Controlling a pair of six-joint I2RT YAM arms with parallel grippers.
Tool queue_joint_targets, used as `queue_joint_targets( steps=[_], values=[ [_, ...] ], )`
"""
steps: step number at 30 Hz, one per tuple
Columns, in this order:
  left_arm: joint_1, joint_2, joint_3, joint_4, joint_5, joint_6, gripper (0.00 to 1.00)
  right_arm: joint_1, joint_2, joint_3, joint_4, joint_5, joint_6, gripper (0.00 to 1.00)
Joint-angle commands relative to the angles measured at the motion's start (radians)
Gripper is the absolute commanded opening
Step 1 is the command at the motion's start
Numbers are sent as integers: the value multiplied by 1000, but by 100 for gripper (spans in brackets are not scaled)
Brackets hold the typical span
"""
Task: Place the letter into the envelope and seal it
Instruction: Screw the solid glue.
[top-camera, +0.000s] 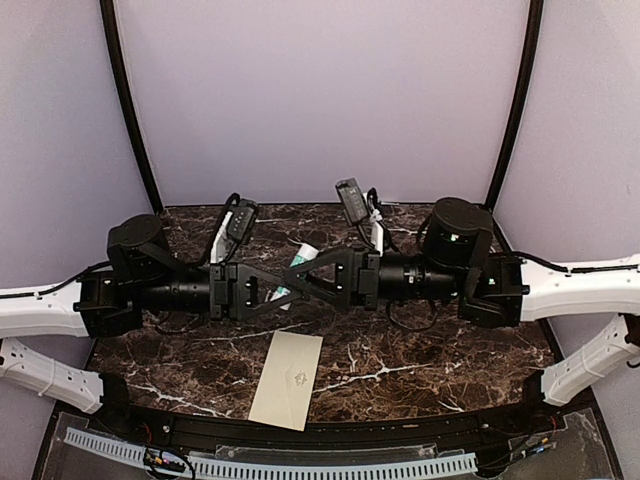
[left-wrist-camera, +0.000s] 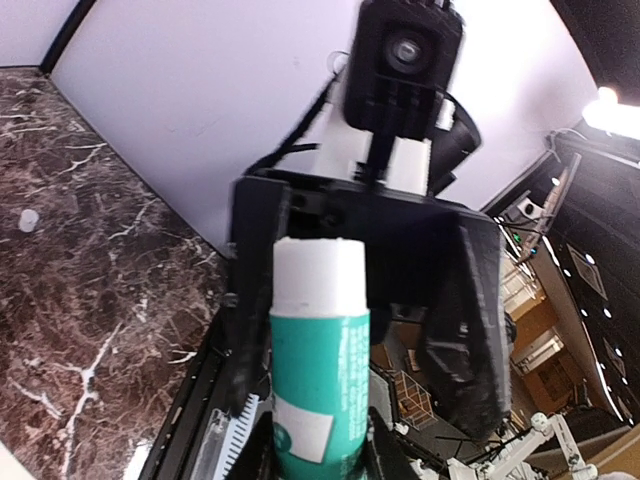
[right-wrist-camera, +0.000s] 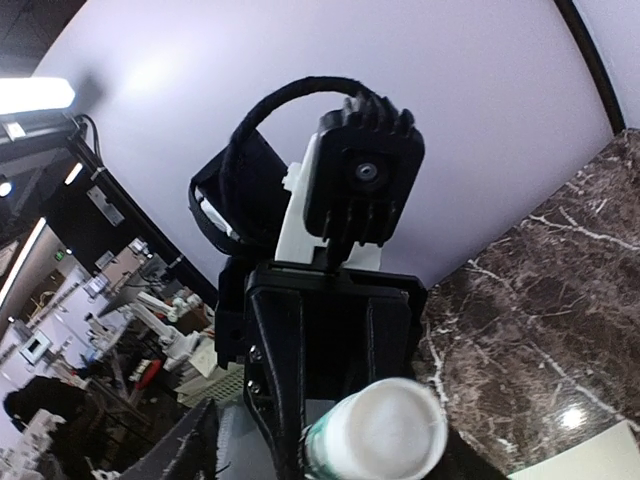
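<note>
Though faint, emblem (top-camera: 297, 378) on envelope (top-camera: 282, 355)

The envelope (top-camera: 287, 378) is long, plain and cream, lying flat near the front edge of the counter (top-camera: 420, 360). Its small faint emblem faces up, and its far end leans slightly right.

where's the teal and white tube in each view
top external: teal and white tube at centre, just above the envelope in the picture.
left wrist: bottom centre, white cap pointing up.
right wrist: bottom edge, right of centre, cap end facing the camera.
shared landmark: dark marble table, at the left in left wrist, at the right in right wrist.
</note>
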Motion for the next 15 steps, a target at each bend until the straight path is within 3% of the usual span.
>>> queue_joint_targets(
  steps=[1, 8, 11, 15],
  values=[
    [83, -13, 65, -180, 41, 50, 0, 3, -79, 25, -157, 156, -49, 69],
    [353, 69, 203, -527, 228, 289, 0, -74, -199, -10, -546, 460, 40, 79],
    [452, 135, 213, -560, 298, 401, 1, -160, -238, -54, -725, 540, 131, 81],
    [608, 170, 177, -481, 300, 461, 2, -276, -255, -105, -892, 587, 152, 83]
  ],
)
